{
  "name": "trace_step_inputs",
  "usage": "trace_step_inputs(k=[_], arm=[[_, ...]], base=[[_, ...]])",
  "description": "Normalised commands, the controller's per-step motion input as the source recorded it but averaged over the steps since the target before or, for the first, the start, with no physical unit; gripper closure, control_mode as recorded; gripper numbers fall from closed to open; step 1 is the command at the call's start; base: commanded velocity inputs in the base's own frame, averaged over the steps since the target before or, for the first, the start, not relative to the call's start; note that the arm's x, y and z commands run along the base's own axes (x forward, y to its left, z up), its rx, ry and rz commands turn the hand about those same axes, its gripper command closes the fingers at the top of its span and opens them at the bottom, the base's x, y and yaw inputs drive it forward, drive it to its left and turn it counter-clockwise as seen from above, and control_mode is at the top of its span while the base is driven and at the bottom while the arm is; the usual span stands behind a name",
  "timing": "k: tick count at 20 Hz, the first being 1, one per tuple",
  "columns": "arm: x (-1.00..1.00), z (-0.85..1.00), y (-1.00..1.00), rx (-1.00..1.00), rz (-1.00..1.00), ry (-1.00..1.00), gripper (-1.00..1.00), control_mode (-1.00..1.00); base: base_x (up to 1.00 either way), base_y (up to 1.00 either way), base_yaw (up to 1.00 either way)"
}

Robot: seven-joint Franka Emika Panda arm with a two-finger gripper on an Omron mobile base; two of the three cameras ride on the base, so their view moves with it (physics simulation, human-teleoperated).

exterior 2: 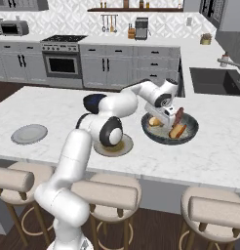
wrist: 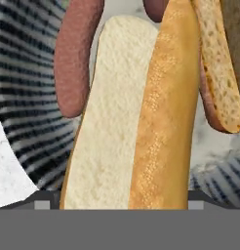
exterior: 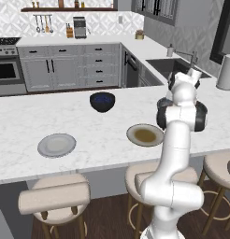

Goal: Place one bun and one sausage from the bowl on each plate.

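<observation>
My tool (exterior 2: 163, 118) is down inside the wide, shallow grey bowl (exterior 2: 191, 135), which sits on the white marble worktop (exterior 2: 53, 105) to the right of the middle in the right base view. In the hand view a long golden bun with a pale cut side (wrist: 129, 127) is very close, running from the bottom up the middle of the frame. I cannot tell if my tool is open or closed, because the bun hides the tips.

A reddish-brown sausage (wrist: 74, 58) lies at the upper left of the hand view, just beside the bun. A second bun (wrist: 220, 63) shows at the upper right. In the right base view one more sausage (exterior 2: 178, 116) leans up at the far side of the bowl, with a bun (exterior 2: 177, 131) next to it.

The grey-rimmed plate with a brownish-tan centre (exterior: 145, 135) is near the middle of the left base view, close to the bowl. The plain light grey plate (exterior: 56, 144) is at the left, well apart. A small dark navy-black bowl (exterior: 102, 101) stands behind them, near the top middle
</observation>
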Motion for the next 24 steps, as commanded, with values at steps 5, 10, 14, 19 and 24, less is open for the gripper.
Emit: trace_step_inputs(k=[5, 10, 14, 19, 24], arm=[[-1.0, 0.9, 0.64, -0.11, 0.01, -0.35, 1.0, -1.0], [-1.0, 0.25, 0.98, -0.38, 0.19, -0.12, 1.0, -1.0], [-1.0, 0.05, 1.0, -0.57, 0.21, -0.23, 1.0, -1.0], [-0.73, 0.0, 0.4, -0.32, 0.18, -0.27, 1.0, -1.0], [-0.04, 0.0, 0.0, 0.0, 0.07, -0.04, 1.0, -1.0]], base=[[0.0, 0.0, 0.0], [0.0, 0.0, 0.0], [0.0, 0.0, 0.0], [0.0, 0.0, 0.0], [0.0, 0.0, 0.0]])
